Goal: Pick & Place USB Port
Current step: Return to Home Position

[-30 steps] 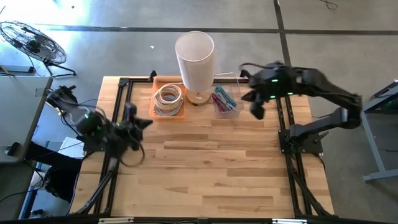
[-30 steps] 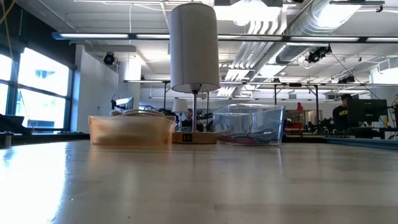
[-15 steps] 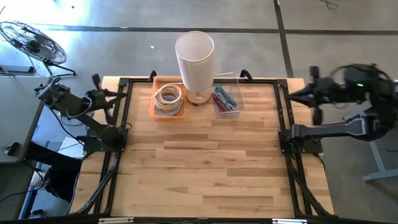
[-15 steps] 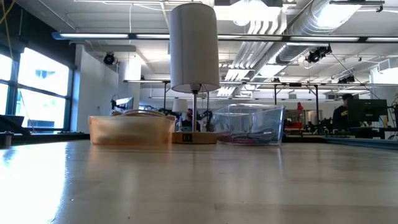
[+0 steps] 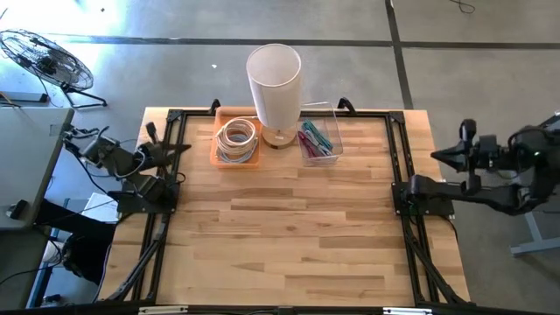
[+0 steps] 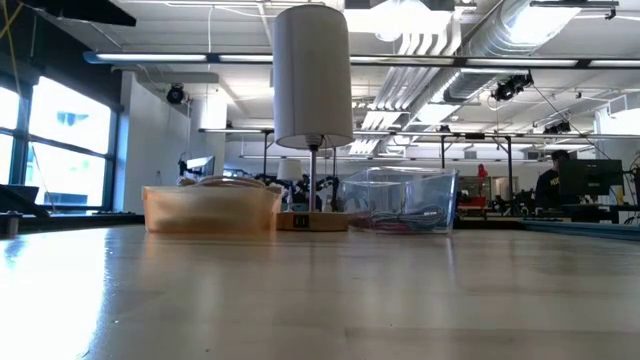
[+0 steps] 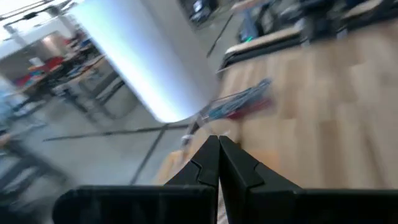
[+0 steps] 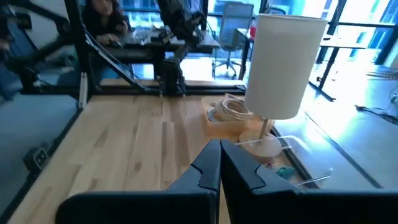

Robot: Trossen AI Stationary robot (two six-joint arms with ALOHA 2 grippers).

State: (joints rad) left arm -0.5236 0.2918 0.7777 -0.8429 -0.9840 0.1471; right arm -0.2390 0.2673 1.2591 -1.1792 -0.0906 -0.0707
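Left gripper [image 7: 218, 142]: in its wrist view the two dark fingers meet along a thin seam. Jaws fully together, nothing between them. In the high view the left arm [image 5: 114, 157] is held raised at the bench's [image 5: 289, 236] left edge, towards the far-left corner, with its gripper pointing in across the black frame rail [image 5: 171, 166].

Right gripper [image 8: 219, 148]: same condition, with fingers pressed together and nothing held. The right arm [image 5: 512, 162] lies just outside the bench's right edge, and its gripper points back towards the bench without reaching over the wood.

Along the far edge, near its middle:
- Orange bin [image 6: 205, 212] holds coiled pale cables [image 5: 237, 137]. It sits nearest the far-left corner of the three items.
- Lamp [image 5: 274, 83] has a white cylindrical shade and a wooden foot. It stands upright between the two bins, just beside each.
- Transparent bin [image 6: 400, 185] is on the lamp's right. The coloured cables [image 5: 315, 140], blue-green and pink, lie inside it. I cannot tell whether a white cable is in this bin.

The two bins are apart, separated by the lamp foot.

A floor fan [image 5: 39, 57] stands off the bench, beyond the far-left corner. In the low view a person [image 6: 548, 185] stands in the room behind.
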